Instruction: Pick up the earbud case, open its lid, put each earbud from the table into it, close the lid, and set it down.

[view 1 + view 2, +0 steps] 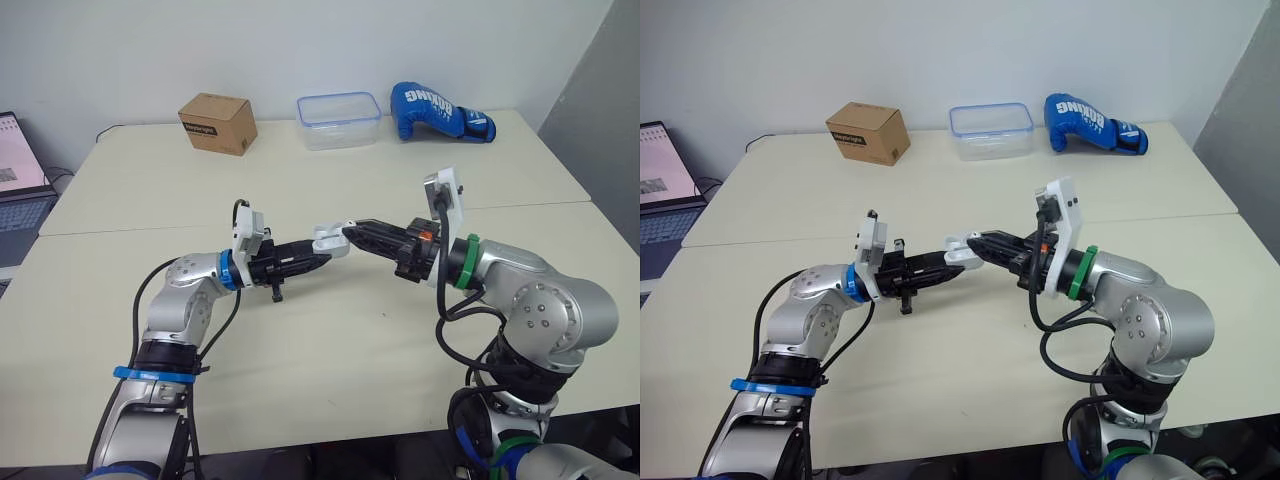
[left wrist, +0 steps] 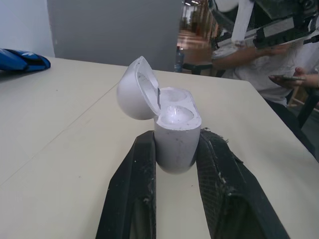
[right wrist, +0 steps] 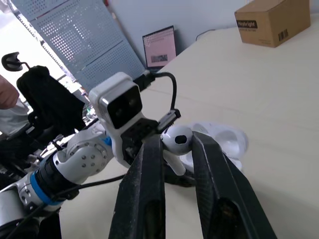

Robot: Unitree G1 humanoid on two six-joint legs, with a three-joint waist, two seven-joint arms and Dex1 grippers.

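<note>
earbud case [image 2: 174,134], lid hinged open, sits clamped in the left tool [image 1: 320,258] above the tabletop [image 1: 330,350]; right tool [image 1: 352,233] pinches one white earbud [image 3: 176,140] just beside the case's open mouth.

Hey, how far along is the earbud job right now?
Done: the left tool holds the earbud case off the table, lid open. In hand: the right tool grips an earbud close to the case. Left: seating it, closing the lid, setting the case down.
</note>
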